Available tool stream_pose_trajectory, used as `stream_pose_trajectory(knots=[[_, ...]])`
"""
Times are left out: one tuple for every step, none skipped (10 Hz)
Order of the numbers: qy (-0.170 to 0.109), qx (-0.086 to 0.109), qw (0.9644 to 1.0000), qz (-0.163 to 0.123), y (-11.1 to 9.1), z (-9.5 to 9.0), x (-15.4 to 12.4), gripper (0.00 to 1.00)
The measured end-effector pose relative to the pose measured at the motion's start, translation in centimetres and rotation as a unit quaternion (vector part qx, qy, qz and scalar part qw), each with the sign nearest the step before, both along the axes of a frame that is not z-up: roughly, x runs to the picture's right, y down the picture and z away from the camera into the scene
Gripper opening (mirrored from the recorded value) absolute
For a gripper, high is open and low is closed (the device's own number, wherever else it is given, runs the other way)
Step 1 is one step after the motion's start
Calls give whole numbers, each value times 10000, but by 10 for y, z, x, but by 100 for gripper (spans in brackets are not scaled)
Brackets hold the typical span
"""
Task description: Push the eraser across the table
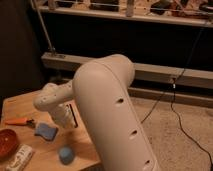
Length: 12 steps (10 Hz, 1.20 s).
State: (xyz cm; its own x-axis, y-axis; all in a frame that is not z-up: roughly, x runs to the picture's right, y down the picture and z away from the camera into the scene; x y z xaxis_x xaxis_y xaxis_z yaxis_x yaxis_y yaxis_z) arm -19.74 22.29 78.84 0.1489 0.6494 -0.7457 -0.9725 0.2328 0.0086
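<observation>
The light wooden table (22,106) fills the lower left of the camera view. The small black strip near its right edge is part of my gripper. My gripper (63,119) hangs down from the white wrist (49,97) above the bare table, touching nothing. My big white arm (112,110) fills the middle of the view and hides the table's right front part.
A flat blue sponge-like piece (45,131) lies just left of the gripper. A rounded blue lump (66,154) sits near the front edge. An orange-handled tool (18,121), a red bowl (6,141) and a white packet (19,157) lie at the left. Cables (175,107) run over the floor at the right.
</observation>
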Motion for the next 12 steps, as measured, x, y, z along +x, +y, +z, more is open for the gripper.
stream_pose_trajectory(knots=[[60, -128, 9999, 85, 7, -2, 3, 0], [123, -244, 9995, 185, 14, -1, 8, 0], [124, -245, 9994, 217, 16, 1, 9, 0], [66, -162, 9995, 257, 17, 12, 9, 0], [2, -97, 9996, 274, 17, 22, 7, 0], [-155, 39, 9994, 297, 16, 39, 0, 0], [-252, 184, 9990, 311, 9, 48, -5, 0], [-390, 431, 9979, 279, -5, 63, -13, 0], [-464, 725, 9962, 126, -23, 82, -16, 0], [-452, 933, 9946, -71, -37, 94, -15, 0], [-356, 1217, 9909, -449, -59, 108, -9, 0], [-222, 1490, 9843, -924, -82, 118, -3, 0]])
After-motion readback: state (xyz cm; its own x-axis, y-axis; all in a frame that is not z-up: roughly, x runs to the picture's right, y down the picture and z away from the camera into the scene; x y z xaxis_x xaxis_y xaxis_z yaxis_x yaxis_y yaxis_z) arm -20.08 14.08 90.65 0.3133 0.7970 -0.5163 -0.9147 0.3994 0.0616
